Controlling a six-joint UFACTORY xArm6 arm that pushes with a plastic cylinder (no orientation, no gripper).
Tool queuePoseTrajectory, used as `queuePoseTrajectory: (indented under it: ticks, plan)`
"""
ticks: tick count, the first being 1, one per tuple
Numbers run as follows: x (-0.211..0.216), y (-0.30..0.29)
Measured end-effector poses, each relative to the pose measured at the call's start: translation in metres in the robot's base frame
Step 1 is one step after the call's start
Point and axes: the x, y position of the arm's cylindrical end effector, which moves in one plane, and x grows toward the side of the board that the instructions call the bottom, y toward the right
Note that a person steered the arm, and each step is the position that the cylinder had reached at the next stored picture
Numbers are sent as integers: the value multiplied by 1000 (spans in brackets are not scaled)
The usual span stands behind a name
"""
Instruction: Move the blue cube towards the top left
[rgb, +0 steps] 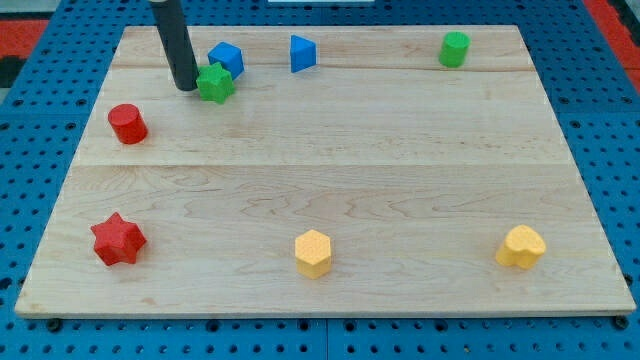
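Note:
The blue cube (227, 58) sits near the view's top left of the wooden board (330, 150). A green star block (214, 84) touches its lower left side. My tip (186, 86) rests on the board just left of the green star, below and left of the blue cube. The dark rod rises from the tip to the view's top edge.
A blue triangular block (302, 53) lies right of the cube. A green cylinder (453, 49) is at the top right. A red cylinder (128, 123) and a red star (118, 239) are on the left. A yellow hexagon (313, 252) and a yellow heart (522, 246) lie near the bottom.

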Motion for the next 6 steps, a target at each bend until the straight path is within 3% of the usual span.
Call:
queuePoseTrajectory:
  ticks: [2,4,6]
  plan:
    - [21,111]
    - [-12,-12]
    - [-5,-8]
